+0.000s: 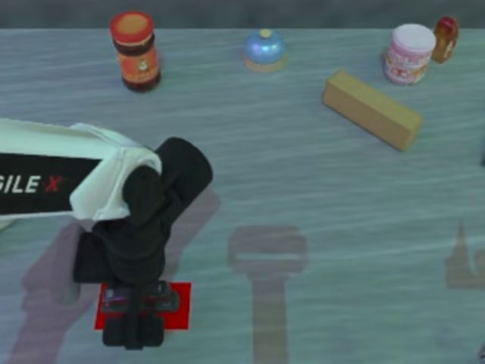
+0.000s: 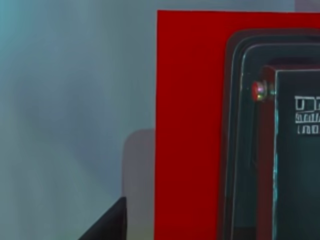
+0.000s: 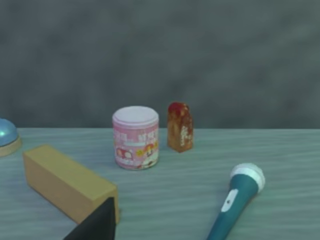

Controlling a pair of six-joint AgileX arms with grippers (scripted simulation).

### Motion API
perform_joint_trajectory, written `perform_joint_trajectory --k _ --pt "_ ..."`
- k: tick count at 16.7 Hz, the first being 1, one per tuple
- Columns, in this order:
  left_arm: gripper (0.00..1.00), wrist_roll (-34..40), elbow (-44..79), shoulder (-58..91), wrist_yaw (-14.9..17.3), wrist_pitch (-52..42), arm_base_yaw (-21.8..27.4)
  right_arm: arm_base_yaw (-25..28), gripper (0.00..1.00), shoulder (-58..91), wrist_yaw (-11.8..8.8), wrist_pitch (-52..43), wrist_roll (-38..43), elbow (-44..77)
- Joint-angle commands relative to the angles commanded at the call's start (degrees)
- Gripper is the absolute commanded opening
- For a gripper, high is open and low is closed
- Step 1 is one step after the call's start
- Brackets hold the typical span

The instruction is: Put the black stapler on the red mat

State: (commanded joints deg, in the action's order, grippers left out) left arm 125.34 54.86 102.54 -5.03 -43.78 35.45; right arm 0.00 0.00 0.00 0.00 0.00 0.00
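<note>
The black stapler (image 1: 165,297) lies flat across the red mat (image 1: 180,312) near the table's front left. My left gripper (image 1: 136,303) hangs straight over it and hides much of it from above. In the left wrist view the stapler (image 2: 295,165) rests on the mat (image 2: 190,125), and a strip of bare red separates it from the one visible finger (image 2: 107,225), so the gripper is open. The right arm is outside the top view. Its wrist view shows a single dark finger (image 3: 97,225) with nothing against it.
Along the back edge stand a jar with an orange lid (image 1: 135,51), a blue bell (image 1: 264,49), a pink can (image 1: 410,53) and a red-brown seal (image 1: 445,38). A tan block (image 1: 371,110) lies at the back right. A teal microphone (image 3: 237,200) lies near the right gripper.
</note>
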Motion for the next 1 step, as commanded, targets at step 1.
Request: perform_joint_trajectory --k 1 --pt "1.0 0.0 0.0 0.0 0.0 0.0 0.0 0.0 1.0 0.0 0.0 0.0 0.0 0.0"
